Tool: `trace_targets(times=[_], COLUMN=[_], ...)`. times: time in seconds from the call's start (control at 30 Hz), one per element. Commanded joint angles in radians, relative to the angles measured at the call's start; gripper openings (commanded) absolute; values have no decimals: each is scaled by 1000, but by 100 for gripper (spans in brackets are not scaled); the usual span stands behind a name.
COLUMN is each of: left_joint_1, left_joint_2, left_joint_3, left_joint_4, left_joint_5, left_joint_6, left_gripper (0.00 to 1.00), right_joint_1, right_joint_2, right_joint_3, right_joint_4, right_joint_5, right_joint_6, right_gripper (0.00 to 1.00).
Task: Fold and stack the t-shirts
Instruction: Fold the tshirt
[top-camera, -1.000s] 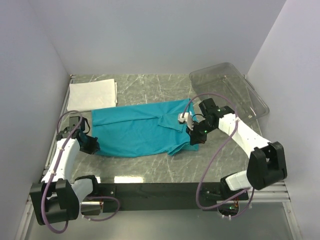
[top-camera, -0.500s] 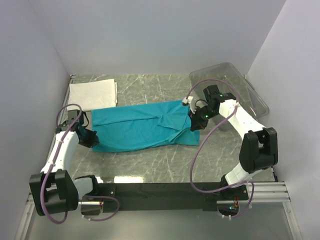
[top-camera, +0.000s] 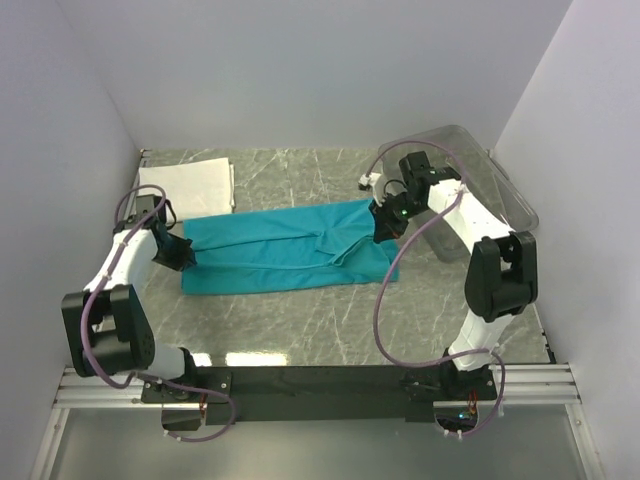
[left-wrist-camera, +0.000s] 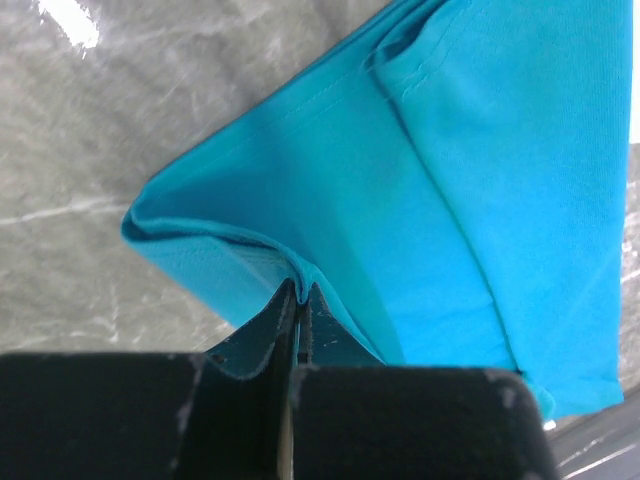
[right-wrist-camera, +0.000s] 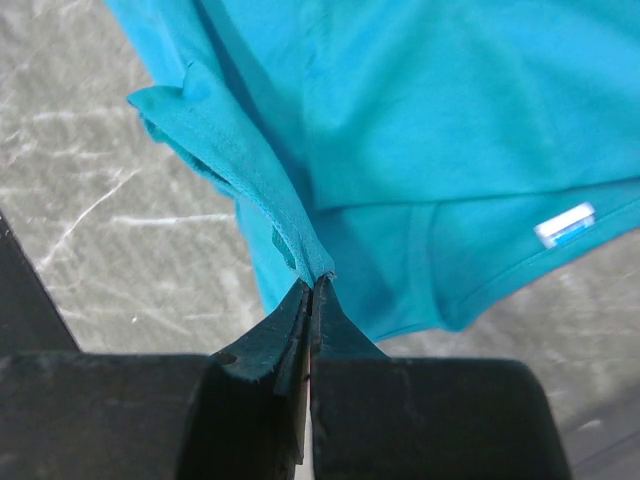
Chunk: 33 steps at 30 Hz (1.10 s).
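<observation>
A clear plastic tray (top-camera: 500, 190) sits just past the right gripper (right-wrist-camera: 312, 288), and a folded white t-shirt (top-camera: 185, 188) lies near the left gripper (left-wrist-camera: 300, 292). The teal-blue t-shirt (top-camera: 280, 255) stretches between both grippers, each pinched tight on one end. It is folded long, with a small white label (right-wrist-camera: 565, 225) showing

The left arm (top-camera: 125, 265) reaches forward along the left side, its wrist bent inward so that the left gripper (top-camera: 183, 254) points toward the middle. Its jaws are pressed together on a folded edge of the teal-blue t-shirt (top-camera: 280, 250). The right arm (top-camera: 460, 215) stands tall from its base and stretches forward and left. The right gripper (top-camera: 384, 222) angles down, its jaws pinched tight on a fold of the same shirt.
</observation>
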Motion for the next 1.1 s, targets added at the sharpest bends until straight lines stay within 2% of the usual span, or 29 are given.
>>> trace_targets(times=[0.0,0.5,1.07], left_joint_1=[6,25,26], left_joint_2=[37,175,250], left_joint_3=[59,154,184], left_joint_4=[21,32,46], left_joint_5=[-23,-72,-74], left_joint_6=[34,74,86], left_gripper=[1,1,1], right_joint_1=[-6,-3,5], right_joint_2=[45,224,302], right_joint_3=[90,334,415], right_joint_4=[10,-30,-16], right_joint_5=[-4,7,28], right_joint_6=[24,71,116], right_gripper=[0,0,0])
